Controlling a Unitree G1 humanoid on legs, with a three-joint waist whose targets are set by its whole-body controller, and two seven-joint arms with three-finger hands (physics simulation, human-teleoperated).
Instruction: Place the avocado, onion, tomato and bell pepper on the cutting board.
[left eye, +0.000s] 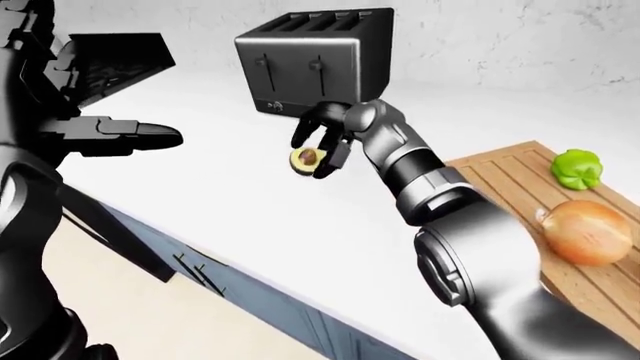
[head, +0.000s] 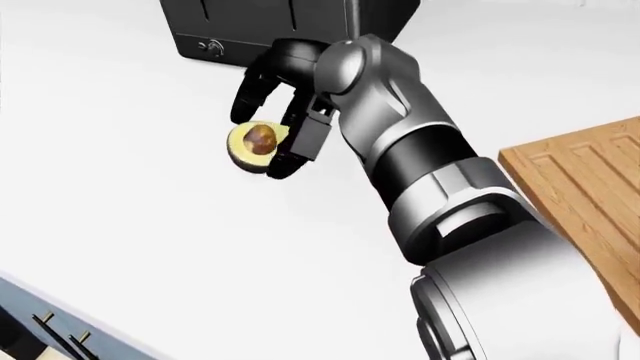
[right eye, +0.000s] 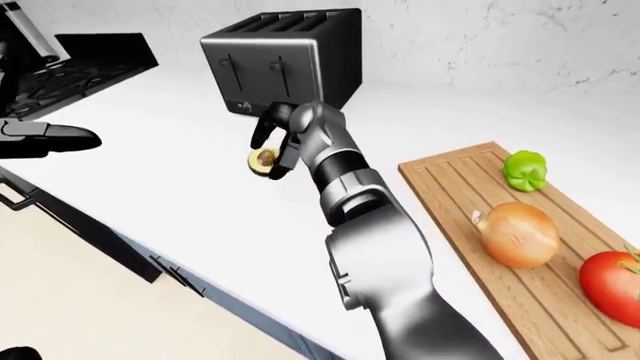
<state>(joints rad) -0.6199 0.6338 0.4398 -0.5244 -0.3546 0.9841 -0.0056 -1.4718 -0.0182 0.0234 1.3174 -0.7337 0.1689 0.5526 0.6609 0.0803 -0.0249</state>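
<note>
A halved avocado (head: 252, 150), pit showing, lies on the white counter just below the toaster. My right hand (head: 262, 135) reaches over it with dark fingers (head: 240, 101) curled down on both sides, closing round the fruit. On the wooden cutting board (right eye: 450, 187) at the right sit a green bell pepper (right eye: 525, 169), a brown onion (right eye: 518, 234) and a red tomato (right eye: 612, 286). My left hand (left eye: 140, 136) hovers at the far left over the counter edge, its fingers stretched flat and holding nothing.
A black four-slot toaster (left eye: 315, 60) stands right above the avocado. A dark stove top (left eye: 110, 64) lies at the upper left. The counter's edge (left eye: 230, 259), with blue-grey drawers below, runs diagonally across the lower left.
</note>
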